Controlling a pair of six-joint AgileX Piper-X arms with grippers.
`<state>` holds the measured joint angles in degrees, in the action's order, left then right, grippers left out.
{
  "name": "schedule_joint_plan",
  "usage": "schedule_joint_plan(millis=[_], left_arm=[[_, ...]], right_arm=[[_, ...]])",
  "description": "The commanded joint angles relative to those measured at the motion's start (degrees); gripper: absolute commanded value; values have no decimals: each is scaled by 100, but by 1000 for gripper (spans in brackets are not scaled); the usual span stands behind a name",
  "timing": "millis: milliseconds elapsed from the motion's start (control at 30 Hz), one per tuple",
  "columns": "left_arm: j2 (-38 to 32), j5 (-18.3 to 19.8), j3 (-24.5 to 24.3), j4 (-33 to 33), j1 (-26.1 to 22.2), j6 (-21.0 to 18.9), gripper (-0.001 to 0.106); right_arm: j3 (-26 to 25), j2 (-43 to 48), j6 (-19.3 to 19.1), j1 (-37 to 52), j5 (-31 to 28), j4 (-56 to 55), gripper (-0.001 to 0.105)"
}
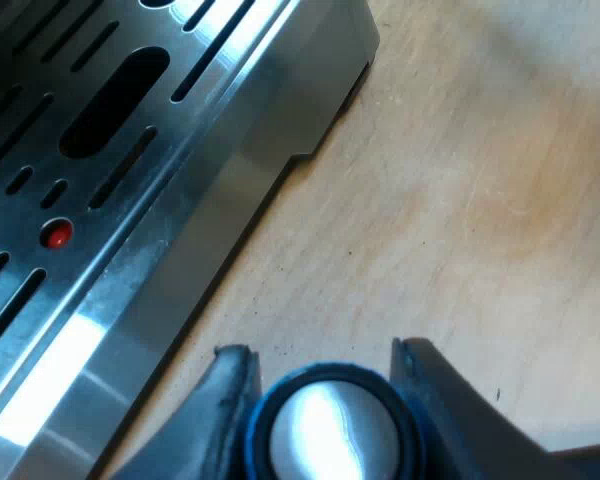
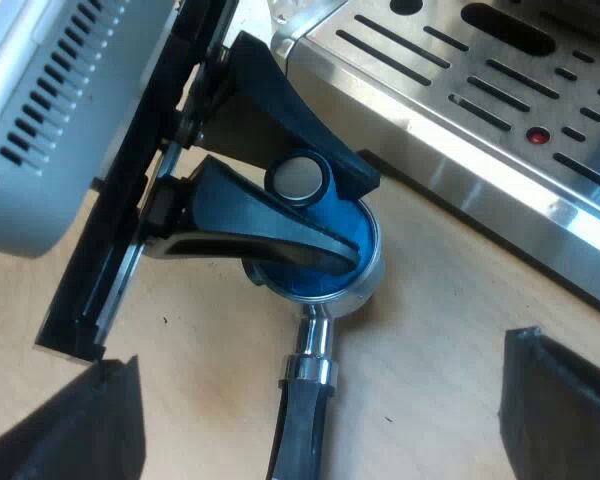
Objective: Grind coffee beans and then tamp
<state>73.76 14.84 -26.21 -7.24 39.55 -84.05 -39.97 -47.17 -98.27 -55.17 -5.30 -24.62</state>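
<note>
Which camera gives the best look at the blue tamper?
Right wrist view: the blue tamper stands in the metal holder, body and top visible. The left wrist view catches its shiny top, clamped in the left gripper.

brushed metal drip tray [image 1: 180, 260], smooth pale wood table [image 1: 460, 200], glossy blue tamper [image 2: 342, 228].

Blue tamper [image 1: 330, 430], shiny silver cap on top. Both left gripper [image 1: 320, 352] and right gripper [image 2: 320, 400] black. Brushed silver drip tray [image 1: 180, 240], rows of dark slots, one small red dot [image 1: 57, 235], white glare patch on its rim. Pale tan wood table [image 1: 460, 200], faint grain, few dark specks, warmer orange tint in places. Silver holder [image 2: 370, 284]; its handle [image 2: 298, 430] dark, chrome collar at the neck.
</note>
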Motion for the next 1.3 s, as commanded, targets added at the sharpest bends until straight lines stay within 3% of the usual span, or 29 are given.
schedule_joint_plan(millis=[33,500,733,1033,1300], left_arm=[[19,-10,-4,-37,29,35,1],[461,-10,7,-26,29,35,1],[480,-10,2,634,29,35,1],[480,20,2,775,29,35,1],[628,35,2,958,29,35,1]], right_arm=[[-34,37,-48,23,35,-14,74],[-34,37,-48,23,35,-14,74],[-34,37,-48,23,35,-14,74],[-34,37,-48,23,35,-14,74],[-34,37,360,23,35,-14,74]])
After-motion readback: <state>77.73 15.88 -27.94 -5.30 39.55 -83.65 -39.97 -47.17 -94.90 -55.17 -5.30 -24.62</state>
